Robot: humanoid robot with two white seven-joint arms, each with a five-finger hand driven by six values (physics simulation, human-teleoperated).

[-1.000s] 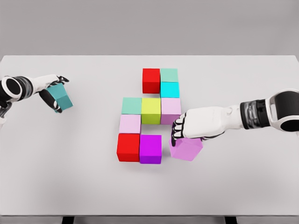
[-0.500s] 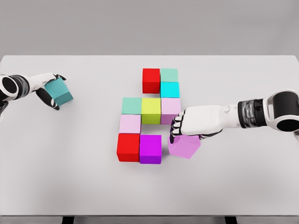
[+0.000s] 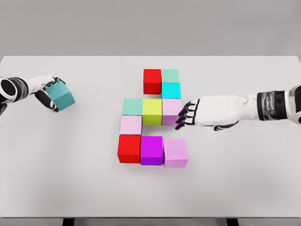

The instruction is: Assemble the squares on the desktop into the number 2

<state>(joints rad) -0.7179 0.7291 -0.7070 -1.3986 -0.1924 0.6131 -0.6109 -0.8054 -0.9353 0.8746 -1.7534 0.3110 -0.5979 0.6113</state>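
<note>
Coloured cubes lie grouped mid-table: a red cube (image 3: 152,81) and mint cube (image 3: 170,76) at the top, a cyan cube (image 3: 171,90) below, then a teal-green cube (image 3: 132,107), yellow-green cube (image 3: 152,111) and pale pink cube (image 3: 171,110). A pink cube (image 3: 130,125) sits over a bottom row of red cube (image 3: 129,148), magenta cube (image 3: 151,149) and lilac cube (image 3: 175,152). My right hand (image 3: 184,116) hovers beside the pale pink cube, fingers spread, holding nothing. At far left my left hand (image 3: 49,94) grips a teal cube (image 3: 61,96).
The white table (image 3: 244,179) stretches wide around the cluster. Its front edge runs along the bottom of the view, with dark legs showing beneath.
The right hand set the lilac cube down beside the magenta one, let go and lifted up and to the right. The left hand with the teal cube barely shifted.
</note>
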